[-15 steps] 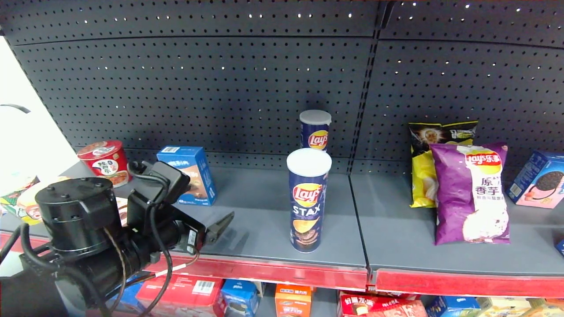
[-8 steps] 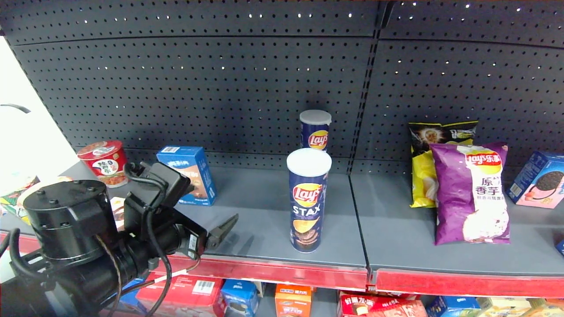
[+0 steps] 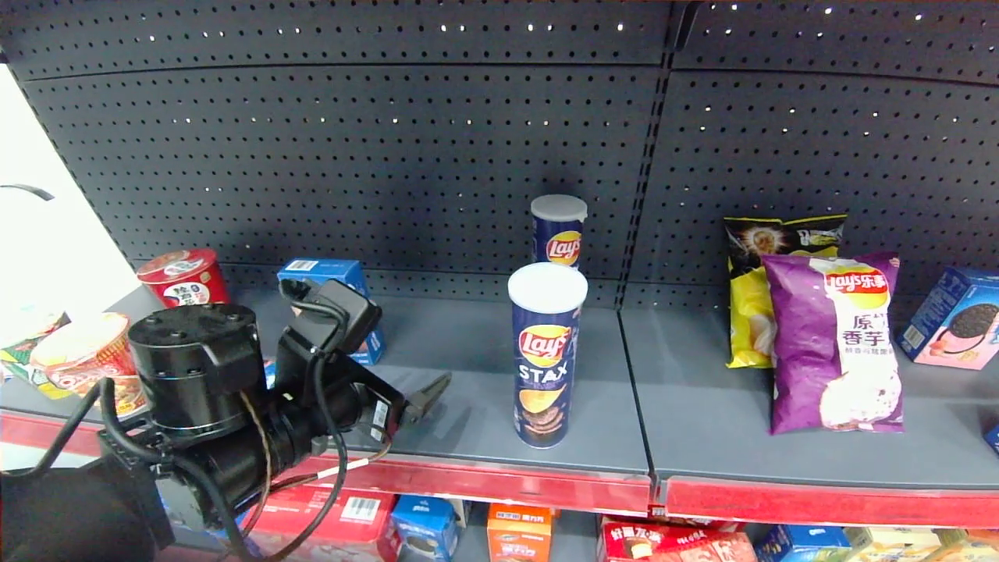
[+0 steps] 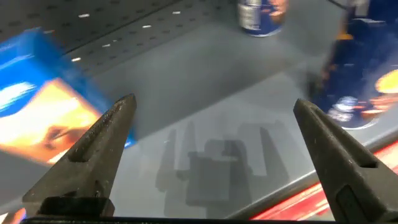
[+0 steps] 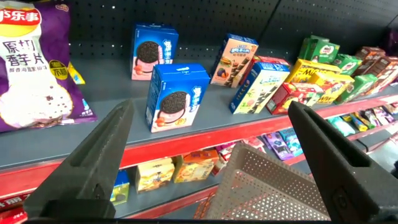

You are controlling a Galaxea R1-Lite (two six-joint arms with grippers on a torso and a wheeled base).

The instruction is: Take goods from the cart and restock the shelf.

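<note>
My left gripper (image 3: 431,389) hovers open and empty just above the grey shelf (image 3: 468,343), near its red front edge. It sits left of a tall blue chip can (image 3: 546,355). A second chip can (image 3: 557,230) stands behind that one at the pegboard. The left wrist view shows the left gripper (image 4: 214,115) with nothing in it, a blue box (image 4: 43,106) to one side and the near can (image 4: 367,74) to the other. My right gripper (image 5: 211,121) hangs open and empty above a mesh cart basket (image 5: 267,186).
A blue box (image 3: 332,272) stands partly hidden behind my left arm. Red noodle cups (image 3: 183,279) stand at the far left. A purple chip bag (image 3: 835,343), a yellow bag (image 3: 753,312) and a cookie box (image 3: 952,316) fill the right bay. Bare shelf lies between box and cans.
My left arm has moved to the right along the shelf front, closer to the near chip can, its gripper still open. A noodle cup at the front left has come into sight.
</note>
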